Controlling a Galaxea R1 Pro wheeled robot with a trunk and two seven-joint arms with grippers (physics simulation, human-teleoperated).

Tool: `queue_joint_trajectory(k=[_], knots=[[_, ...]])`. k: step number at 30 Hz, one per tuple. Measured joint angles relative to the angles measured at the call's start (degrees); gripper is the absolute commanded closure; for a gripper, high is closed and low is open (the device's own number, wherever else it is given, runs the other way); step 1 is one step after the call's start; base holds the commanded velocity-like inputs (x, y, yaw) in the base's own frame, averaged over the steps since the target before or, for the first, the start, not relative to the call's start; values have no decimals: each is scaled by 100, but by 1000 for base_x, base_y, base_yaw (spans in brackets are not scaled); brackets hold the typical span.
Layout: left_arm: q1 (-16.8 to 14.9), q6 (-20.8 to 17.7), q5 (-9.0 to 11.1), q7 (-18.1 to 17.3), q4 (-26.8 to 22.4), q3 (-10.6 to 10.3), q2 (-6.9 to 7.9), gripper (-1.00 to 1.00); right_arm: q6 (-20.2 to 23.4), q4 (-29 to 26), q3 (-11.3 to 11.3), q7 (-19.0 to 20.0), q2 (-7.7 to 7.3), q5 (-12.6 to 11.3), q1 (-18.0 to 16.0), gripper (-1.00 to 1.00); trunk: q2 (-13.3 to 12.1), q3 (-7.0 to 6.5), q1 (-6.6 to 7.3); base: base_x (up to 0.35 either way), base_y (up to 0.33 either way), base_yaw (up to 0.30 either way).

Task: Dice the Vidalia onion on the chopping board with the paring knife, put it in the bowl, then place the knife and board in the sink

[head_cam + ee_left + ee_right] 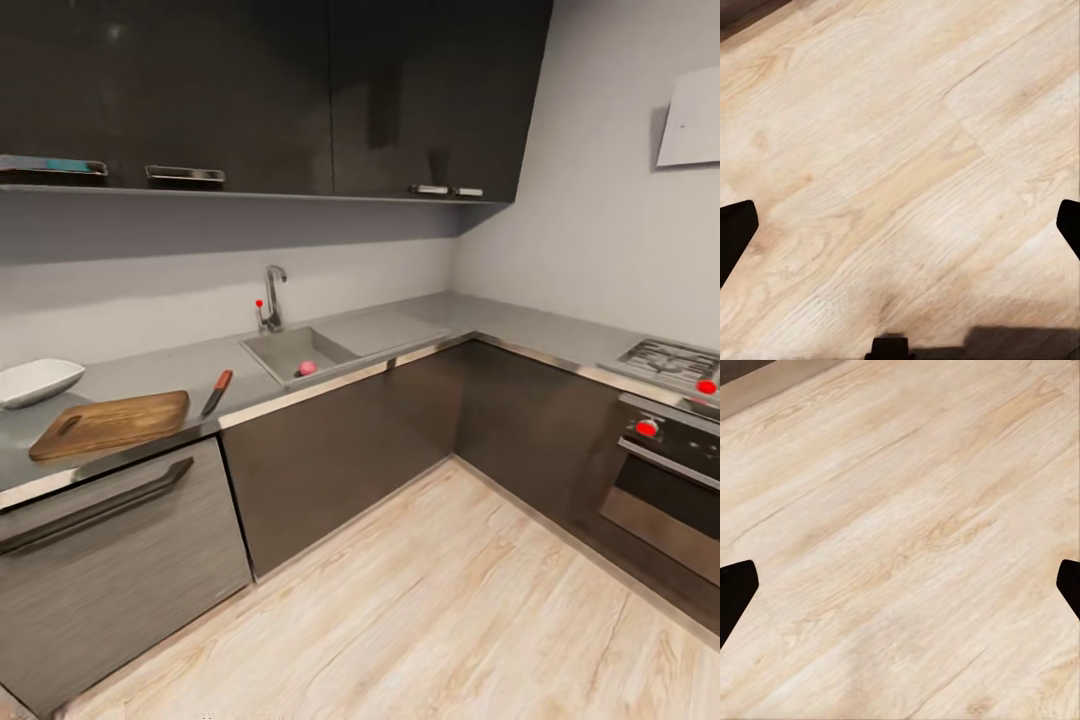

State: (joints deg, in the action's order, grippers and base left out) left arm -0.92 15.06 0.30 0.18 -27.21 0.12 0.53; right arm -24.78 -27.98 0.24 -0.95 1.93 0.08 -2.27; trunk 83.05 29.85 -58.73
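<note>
Grey worktop, head view: the countertop (170, 365) runs along the far wall and turns a corner toward the stove (668, 362) on the robot's right. The sink (285, 350) is set into it below the chrome tap (271, 298), drainboard to its right. A small pinkish round object (307, 368) sits in the basin near the front wall; at this range it is too small to be sure of, but it is probably the Vidalia onion. Left of the sink lies the paring knife (216, 392), red handle toward the wall, dark blade pointing toward the counter's front edge, long axis roughly front-to-back. Just beside it, further left, the chopping board (112, 422) lies flat with its long axis along the counter; knife and board look apart, not touching. The bowl (36, 381) stands behind the board's left end, near the wall. All of it is well apart from the robot, across open wood floor. Left wrist view: the left gripper (900, 225) points down at pale wood floor (900, 150); dark fingertips sit at the two frame edges, so the jaws are spread wide, nothing between. Right wrist view: the right gripper (900, 585) is likewise wide and empty over the floor. Judgement: the onion lies ahead and slightly left of centre, so neither arm is clearly nearer; the base must close on the sink first.
</note>
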Motion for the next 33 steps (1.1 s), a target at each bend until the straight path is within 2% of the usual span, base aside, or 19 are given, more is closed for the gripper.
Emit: queue_joint_trajectory(k=[33], knots=[[0, -1, -18, 0, 149, 5, -8, -100, 5, 10, 10, 0, 0, 0, 0, -100, 0, 107, 0, 0, 0, 272]])
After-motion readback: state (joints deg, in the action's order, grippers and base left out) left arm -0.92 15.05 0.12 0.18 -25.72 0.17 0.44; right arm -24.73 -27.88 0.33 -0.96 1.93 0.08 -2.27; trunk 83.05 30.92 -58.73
